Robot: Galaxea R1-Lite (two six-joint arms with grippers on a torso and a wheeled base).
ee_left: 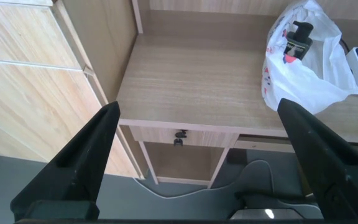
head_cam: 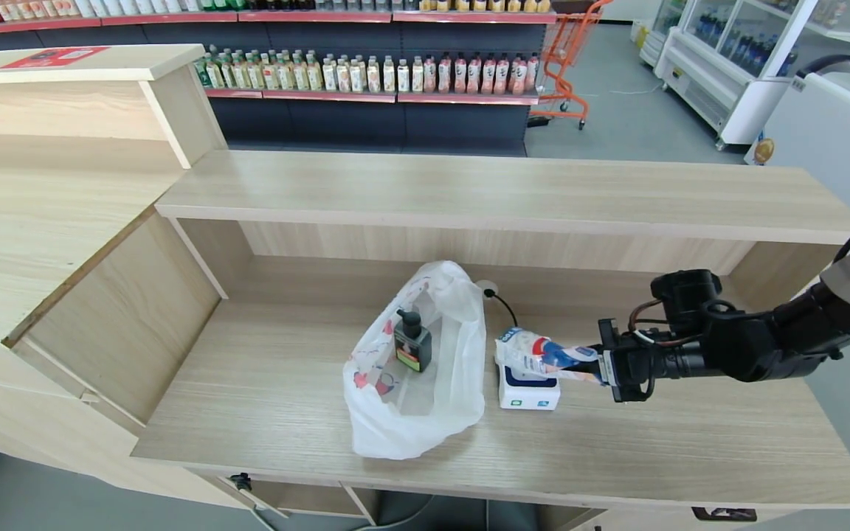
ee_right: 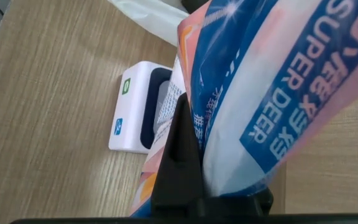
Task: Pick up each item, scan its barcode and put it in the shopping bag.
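Head view: right gripper (head_cam: 603,371) clamped on printed packet (head_cam: 536,352), centre-right, above white scanner (head_cam: 528,394); shopping bag (head_cam: 425,413) at centre, pump bottle (head_cam: 412,344) inside.
Left wrist view: left gripper (ee_left: 196,112) fingers apart, empty.
Right wrist view: packet (ee_right: 272,93) above scanner (ee_right: 132,109).
Risk: limp packet may droop, barcode missing the window.

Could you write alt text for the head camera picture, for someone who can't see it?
The right gripper holds a soft blue-and-white packet above a white scanner on a wooden counter. Beside it, an open white shopping bag contains a dark pump bottle.
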